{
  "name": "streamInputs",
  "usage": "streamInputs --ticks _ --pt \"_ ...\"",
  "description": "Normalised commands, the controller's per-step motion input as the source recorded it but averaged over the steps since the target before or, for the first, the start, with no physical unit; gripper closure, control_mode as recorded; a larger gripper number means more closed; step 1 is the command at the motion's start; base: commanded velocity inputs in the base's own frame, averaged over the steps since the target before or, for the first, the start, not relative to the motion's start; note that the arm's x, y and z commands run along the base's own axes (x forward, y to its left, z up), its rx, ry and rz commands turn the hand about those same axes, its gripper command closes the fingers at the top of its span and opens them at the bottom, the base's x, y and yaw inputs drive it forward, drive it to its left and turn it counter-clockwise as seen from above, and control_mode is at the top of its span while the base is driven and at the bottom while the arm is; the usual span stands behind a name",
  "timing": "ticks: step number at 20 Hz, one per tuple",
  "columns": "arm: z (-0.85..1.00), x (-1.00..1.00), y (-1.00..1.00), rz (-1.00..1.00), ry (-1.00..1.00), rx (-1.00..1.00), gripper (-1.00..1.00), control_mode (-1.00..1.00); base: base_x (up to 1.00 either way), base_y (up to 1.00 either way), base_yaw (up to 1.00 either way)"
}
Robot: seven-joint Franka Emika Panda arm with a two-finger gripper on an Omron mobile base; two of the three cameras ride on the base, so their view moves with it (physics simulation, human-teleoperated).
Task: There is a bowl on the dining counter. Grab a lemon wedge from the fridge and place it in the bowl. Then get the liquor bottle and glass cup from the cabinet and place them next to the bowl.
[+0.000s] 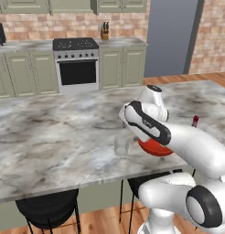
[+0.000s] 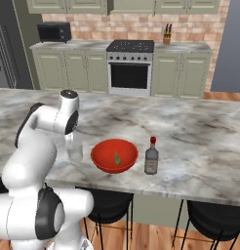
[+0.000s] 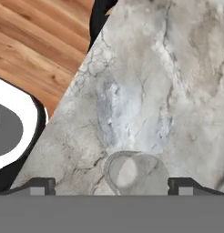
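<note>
The red bowl (image 2: 114, 155) stands near the front edge of the dining counter (image 2: 190, 132), with the tiny lemon wedge (image 2: 116, 157) inside it. In the right base view the liquor bottle (image 2: 151, 156) stands upright just right of the bowl, and the glass cup (image 2: 74, 149) stands upright just left of it. My gripper (image 3: 111, 185) hangs directly over the glass cup (image 3: 136, 173). It is open, with its fingertips (image 3: 43, 185) wide apart and clear of the rim. In the left base view my arm hides most of the bowl (image 1: 153, 148). There the cup (image 1: 121, 145) shows beside it.
Black stools (image 2: 210, 217) stand under the counter's near edge, above a wooden floor (image 3: 36, 41). Across the aisle are the stove (image 2: 130, 66), green base cabinets (image 2: 68, 68), a microwave (image 2: 53, 31) and a knife block (image 2: 167, 35).
</note>
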Motion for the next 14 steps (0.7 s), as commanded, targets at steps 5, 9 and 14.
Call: streamInputs --ticks 5,9,14 --pt "0.58 -0.99 -0.05 0.00 -0.26 0.00 -1.00 -1.00 0.00 0.00 0.00" --pt "0.59 -1.00 -0.17 0.00 -0.29 0.01 -1.00 -1.00 0.00 0.00 0.00" --pt "0.51 -1.00 -0.18 0.00 -0.35 0.01 -1.00 -1.00 0.00 0.00 0.00"
